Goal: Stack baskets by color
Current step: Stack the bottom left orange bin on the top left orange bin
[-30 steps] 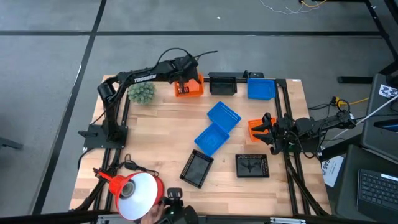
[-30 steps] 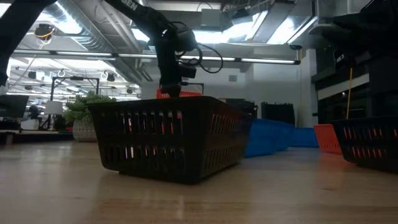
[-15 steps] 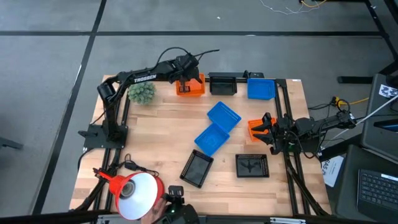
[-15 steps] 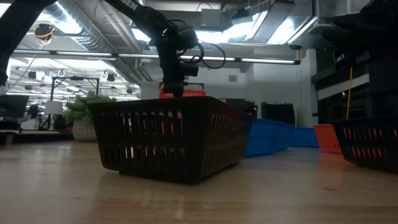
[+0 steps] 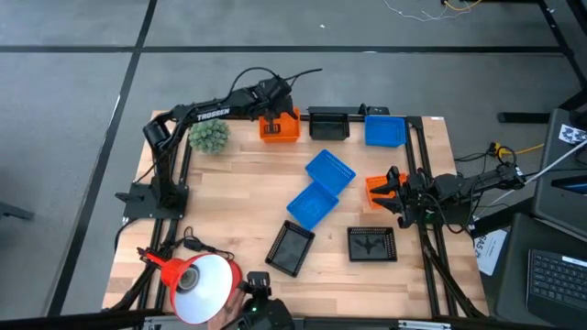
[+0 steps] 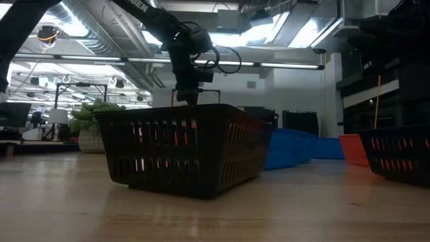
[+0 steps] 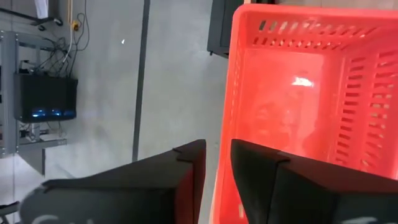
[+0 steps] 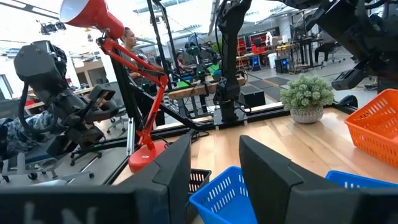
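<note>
In the high view, the left gripper point(image 5: 272, 112) is near the top centre of the frame, over the far rim of an orange basket point(image 5: 280, 129) that sits on the wooden surface point(image 5: 238, 202). In the left wrist view the jaws stand slightly apart on either side of that rim; whether they still pinch it, I cannot tell. The right gripper point(image 5: 389, 192) waits at the right side with jaws released, beside a second orange basket point(image 5: 374, 186). Blue baskets point(image 5: 319, 188) lie in the centre.
</note>
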